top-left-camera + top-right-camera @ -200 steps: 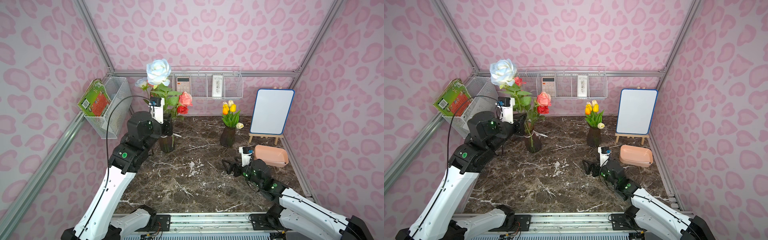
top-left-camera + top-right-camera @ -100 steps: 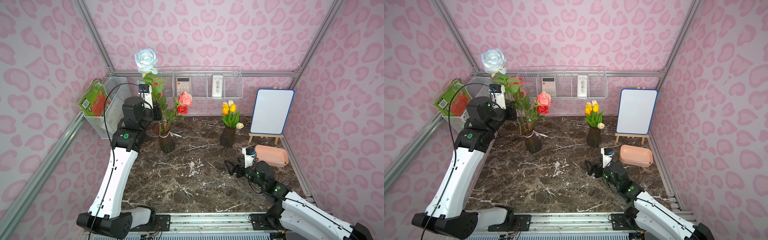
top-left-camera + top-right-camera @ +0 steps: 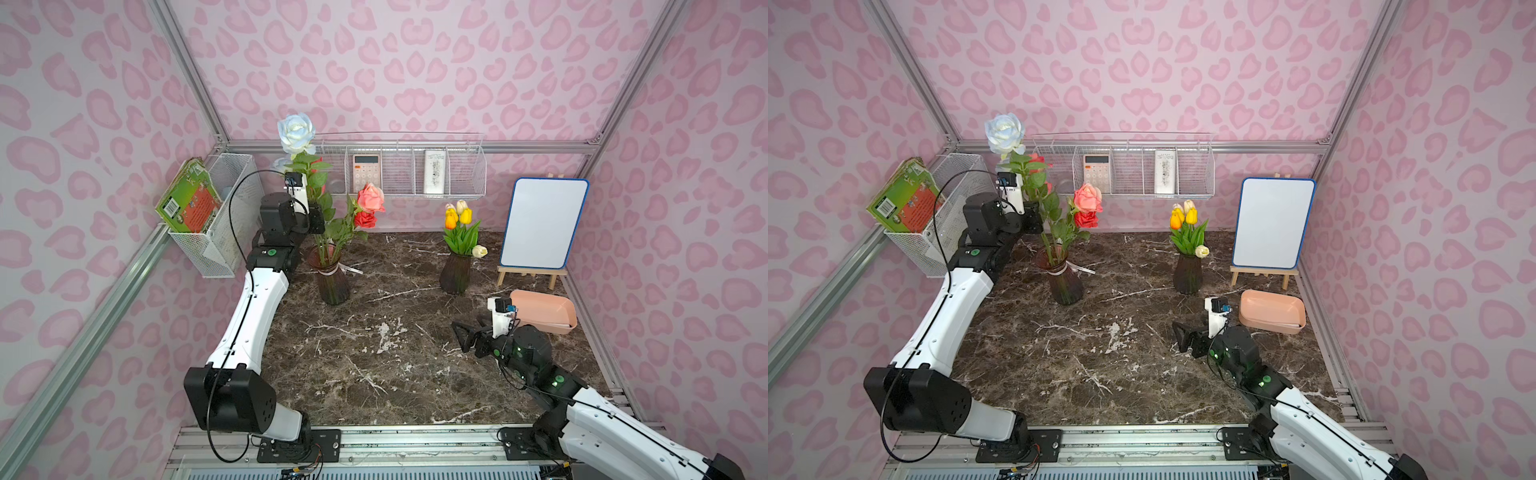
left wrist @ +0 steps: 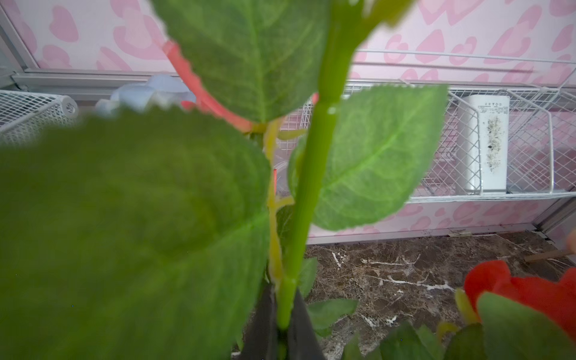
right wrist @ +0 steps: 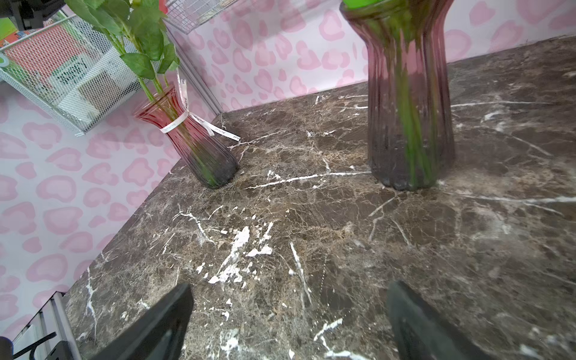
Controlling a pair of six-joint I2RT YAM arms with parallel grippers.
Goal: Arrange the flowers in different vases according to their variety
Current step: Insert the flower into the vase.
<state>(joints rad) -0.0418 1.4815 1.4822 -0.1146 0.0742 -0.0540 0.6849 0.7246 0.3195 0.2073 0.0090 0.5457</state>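
Observation:
My left gripper point(image 3: 318, 220) is shut on the green stem point(image 4: 311, 187) of a pale blue-white rose point(image 3: 296, 131), held upright over the vase with the white neck band point(image 3: 330, 274). The stem's lower end reaches that vase's mouth; how deep it goes I cannot tell. A pink rose point(image 3: 371, 197) and a red rose point(image 3: 365, 219) stand in this vase. Yellow, orange and cream tulips point(image 3: 457, 214) fill the other vase point(image 3: 456, 274). My right gripper point(image 3: 463, 336) hovers low over the marble, open and empty, in front of both vases point(image 5: 408, 103).
A peach tray point(image 3: 544, 316) lies right of my right gripper. A whiteboard on an easel point(image 3: 542, 224) stands at the back right. A wire shelf with a calculator point(image 3: 367, 172) hangs on the back wall, and a wire basket point(image 3: 216, 216) on the left wall.
My left arm has stretched toward the back, carrying the blue-white rose back and left, then slightly down over the banded vase. The right gripper has drifted a little to the right.

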